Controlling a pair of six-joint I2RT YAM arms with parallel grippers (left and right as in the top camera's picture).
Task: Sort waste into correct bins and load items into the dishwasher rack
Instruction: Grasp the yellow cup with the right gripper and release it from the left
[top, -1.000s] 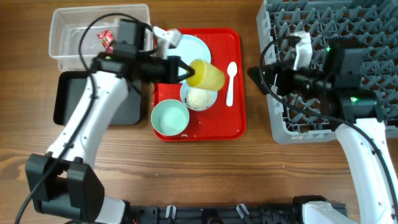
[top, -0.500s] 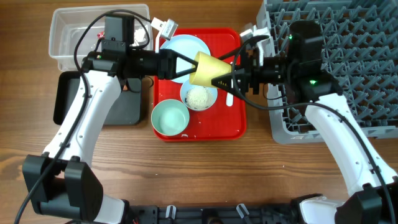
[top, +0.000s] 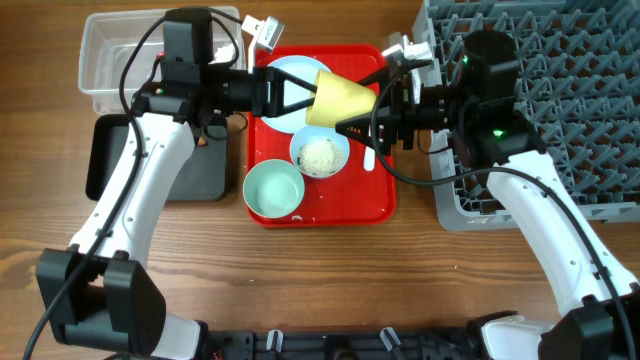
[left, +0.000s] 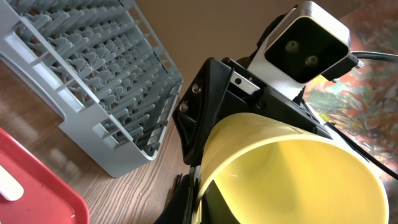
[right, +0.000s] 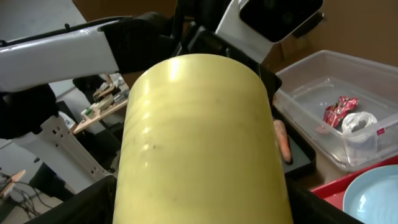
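Left pincer (top: 308, 103) pinched tight; right pincer (top: 358, 100) spread wide.

Carries the yellow cup (top: 343, 98) in the left gripper (top: 305, 98) away from above the rice-filled light blue bowl (top: 320, 155), further up the red tray (top: 380, 190) to beside the light blue plate (top: 290, 72). Swings the right gripper (top: 362, 100) off the grey dishwasher rack (top: 560, 60) and across over the tray to meet the cup. Brackets the cup there with a dark finger on either side, jaws spread wide but narrower than a moment ago; contact with the cup not clear.
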